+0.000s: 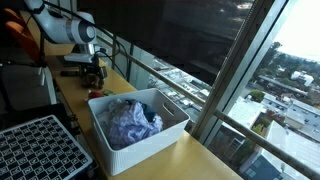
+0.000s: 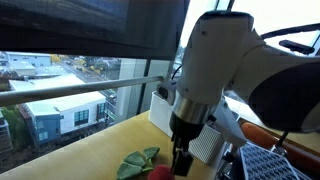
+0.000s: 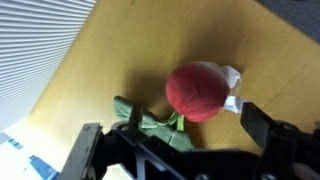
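Observation:
A red plush ball [image 3: 195, 90] with green cloth leaves [image 3: 150, 125] and a white tag [image 3: 232, 84] lies on the wooden tabletop [image 3: 130, 50]. My gripper [image 3: 175, 140] hangs just above it, open, its two black fingers [image 3: 266, 126] standing wide on either side of the ball and touching nothing. In an exterior view the gripper [image 2: 182, 160] points straight down beside the red ball [image 2: 160, 173] and the leaves [image 2: 138, 162]. In an exterior view the gripper [image 1: 86, 70] is at the far end of the table, behind the bin.
A white bin [image 1: 165, 135] with bluish crumpled cloth [image 1: 130, 120] stands mid-table, also seen as the white bin [image 2: 205, 145] right behind the gripper. A black-and-white patterned board [image 1: 35, 150] lies near it. A window railing [image 2: 80, 88] runs along the table's edge.

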Available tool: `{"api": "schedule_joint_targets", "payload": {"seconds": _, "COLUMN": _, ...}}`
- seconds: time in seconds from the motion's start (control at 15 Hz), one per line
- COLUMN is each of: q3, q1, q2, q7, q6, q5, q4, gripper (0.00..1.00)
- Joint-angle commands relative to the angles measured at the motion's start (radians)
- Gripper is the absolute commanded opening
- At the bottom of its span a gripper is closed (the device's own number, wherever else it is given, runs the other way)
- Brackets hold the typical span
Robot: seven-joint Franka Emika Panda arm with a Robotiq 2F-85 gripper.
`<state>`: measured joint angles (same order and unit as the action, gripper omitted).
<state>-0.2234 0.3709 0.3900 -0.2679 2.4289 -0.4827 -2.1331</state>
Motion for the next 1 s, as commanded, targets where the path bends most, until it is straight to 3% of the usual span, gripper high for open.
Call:
{"api": "schedule_joint_targets", "payload": {"seconds": 0.0, "q3": 0.027, "q1": 0.035, "q2": 0.179, "q7": 0.034, "q6": 0.061, "q5": 0.023, "q4": 0.104, "gripper": 1.00}}
{"api": "schedule_joint_targets", "payload": {"seconds": 0.27, "q3": 0.048, "q1": 0.043, "q2": 0.290, "q7": 0.071, "q6": 0.104, "q5": 0.064, "q4": 0.165, "gripper": 1.00}}
{"api": "schedule_joint_targets", "payload": {"seconds": 0.33, "q3": 0.053, "q1": 0.042, "q2": 0.302, "q7": 0.078, "q6": 0.104, "q5": 0.074, "q4": 0.175, "gripper": 0.75}}
{"api": "schedule_joint_targets", "payload": {"seconds": 0.47, "q3": 0.060, "q1": 0.039, "q2": 0.307, "q7": 0.093, "q6": 0.100, "q5": 0.089, "q4": 0.186, "gripper": 0.71}}
{"api": "schedule_joint_targets", "payload": {"seconds": 0.73, "q3": 0.067, "q1": 0.039, "q2": 0.255, "q7": 0.105, "q6": 0.094, "q5": 0.111, "q4": 0.168, "gripper": 0.39}}
{"api": "schedule_joint_targets", "payload": {"seconds": 0.93, "q3": 0.088, "q1": 0.026, "q2": 0.130, "q7": 0.093, "q6": 0.087, "q5": 0.101, "q4": 0.104, "gripper": 0.18}}
